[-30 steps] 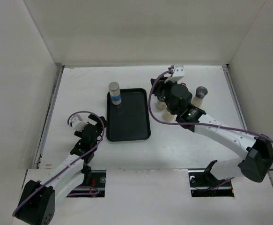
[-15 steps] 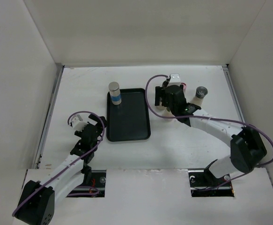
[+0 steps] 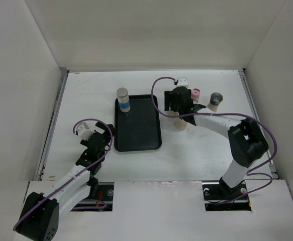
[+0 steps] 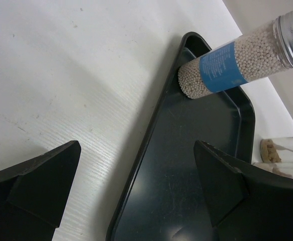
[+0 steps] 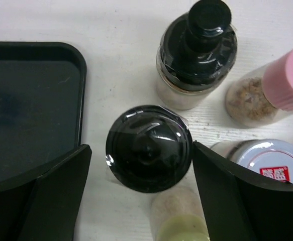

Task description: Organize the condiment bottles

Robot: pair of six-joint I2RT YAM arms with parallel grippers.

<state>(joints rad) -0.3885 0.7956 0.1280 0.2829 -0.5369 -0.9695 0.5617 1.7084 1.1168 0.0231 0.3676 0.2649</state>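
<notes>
Condiment bottles cluster just right of the tray, one blue-banded bottle standing in its far-left corner; right gripper, lately clenched, now straddles a black-capped bottle with jaws spread, ungripped, so the next pickup is judged imminent; left gripper released.

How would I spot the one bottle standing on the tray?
Find the black tray mid-table. In its far left corner stands the blue-label bottle, filled with white beads under a silver cap. It alone is on the tray; the other bottles cluster to its right.

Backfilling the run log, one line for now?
right gripper open, straddling black-cap bottle | left gripper open beside tray | tray: one blue-label bottle
</notes>
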